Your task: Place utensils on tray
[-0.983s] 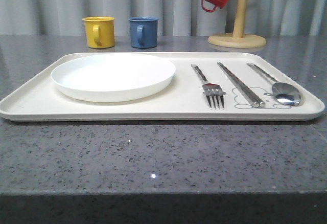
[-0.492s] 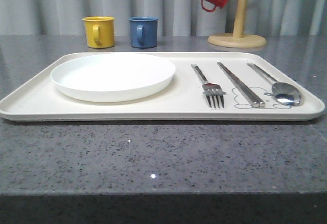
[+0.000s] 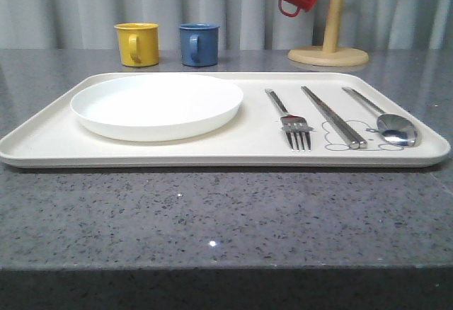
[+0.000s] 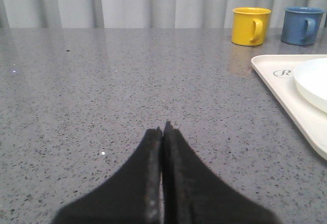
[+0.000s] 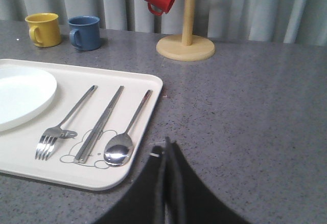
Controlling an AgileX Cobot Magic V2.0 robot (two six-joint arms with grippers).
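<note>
With fingers pressed together and holding nothing, left gripper [image 4: 162,130] and right gripper [image 5: 167,144] low over grey table [image 3: 226,218], each apart from tray [image 3: 42,144]. On tray's right half, side by side: fork [image 3: 289,119], chopsticks [image 3: 333,115], spoon [image 3: 384,119]. White plate [image 3: 156,105] on left half. Chopsticks over bunny drawing [image 5: 84,152].

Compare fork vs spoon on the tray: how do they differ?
The fork ends in four tines; the spoon ends in an oval bowl. The fork lies nearest the plate, the spoon nearest the tray's right rim, chopsticks between. Both are shiny steel, lying flat, handles pointing away.
</note>
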